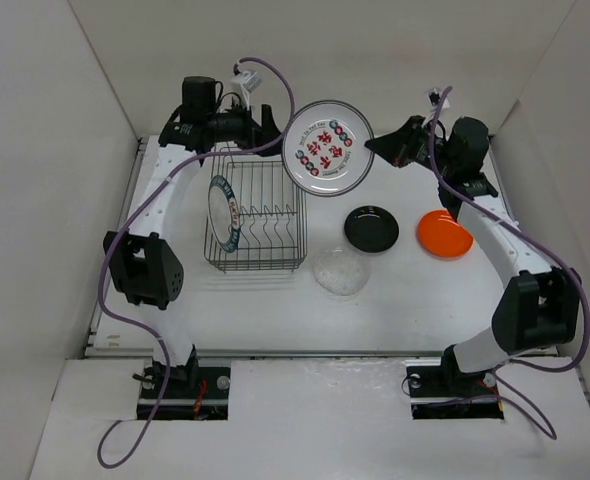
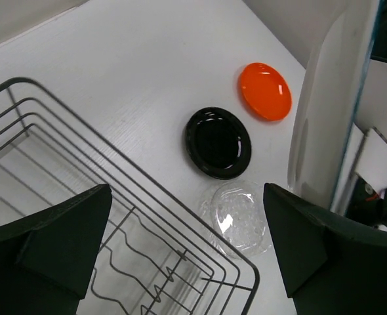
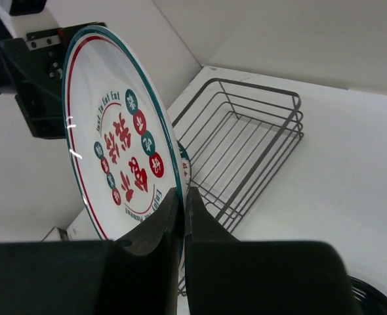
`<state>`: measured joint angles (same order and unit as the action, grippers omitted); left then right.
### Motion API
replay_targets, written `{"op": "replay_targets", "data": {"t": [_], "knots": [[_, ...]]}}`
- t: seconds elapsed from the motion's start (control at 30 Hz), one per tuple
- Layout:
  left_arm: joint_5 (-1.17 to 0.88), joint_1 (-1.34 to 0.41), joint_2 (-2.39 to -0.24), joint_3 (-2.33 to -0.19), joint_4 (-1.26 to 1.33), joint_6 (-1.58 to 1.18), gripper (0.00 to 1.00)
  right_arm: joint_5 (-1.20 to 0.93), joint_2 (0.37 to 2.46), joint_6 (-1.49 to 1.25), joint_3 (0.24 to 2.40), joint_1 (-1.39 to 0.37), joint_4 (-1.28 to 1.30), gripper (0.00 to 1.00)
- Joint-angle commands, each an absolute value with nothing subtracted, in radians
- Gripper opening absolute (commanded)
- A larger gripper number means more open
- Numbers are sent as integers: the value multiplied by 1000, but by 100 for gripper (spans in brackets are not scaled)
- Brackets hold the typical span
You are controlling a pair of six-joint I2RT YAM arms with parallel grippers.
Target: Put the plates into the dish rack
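Observation:
My right gripper [image 1: 377,147] is shut on the rim of the white plate with red characters [image 1: 327,147], holding it in the air by the dish rack's back right corner; the right wrist view shows the gripper [image 3: 184,200] pinching the tilted plate [image 3: 115,144]. My left gripper [image 1: 271,118] is open and empty just left of that plate, above the rack [image 2: 115,210]; the plate [image 2: 325,118] is outside its fingers [image 2: 331,262]. The dark-rimmed plate [image 1: 223,212] stands upright in the rack's left end. The black plate [image 1: 371,228], orange plate [image 1: 445,234] and clear glass plate [image 1: 340,270] lie on the table.
The rack's tines [image 1: 270,225] stand in its right half. White walls enclose the table on the left, back and right. The glass plate [image 2: 243,215] lies close to the rack's near right corner, the black plate [image 2: 218,142] just beyond it.

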<state>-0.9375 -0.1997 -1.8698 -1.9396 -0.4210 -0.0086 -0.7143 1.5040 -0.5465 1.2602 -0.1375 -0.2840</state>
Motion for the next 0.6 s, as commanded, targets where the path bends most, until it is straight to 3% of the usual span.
{"op": "replay_targets", "data": {"t": [0.0, 0.07, 0.17, 0.57], "knots": [[-768, -199, -1724, -1887, -296, -64, 100, -603, 1447, -508, 1279, -127, -281, 0], [-641, -199, -1674, -1829, -241, -90, 100, -542, 1414, -450, 1279, -127, -213, 0], [-623, -190, -1654, -1809, -232, -91, 100, -488, 1404, -440, 1256, -118, -204, 0], [-770, -199, -1693, -1844, -310, -60, 100, -520, 1517, -407, 1353, -225, -215, 0]]}}
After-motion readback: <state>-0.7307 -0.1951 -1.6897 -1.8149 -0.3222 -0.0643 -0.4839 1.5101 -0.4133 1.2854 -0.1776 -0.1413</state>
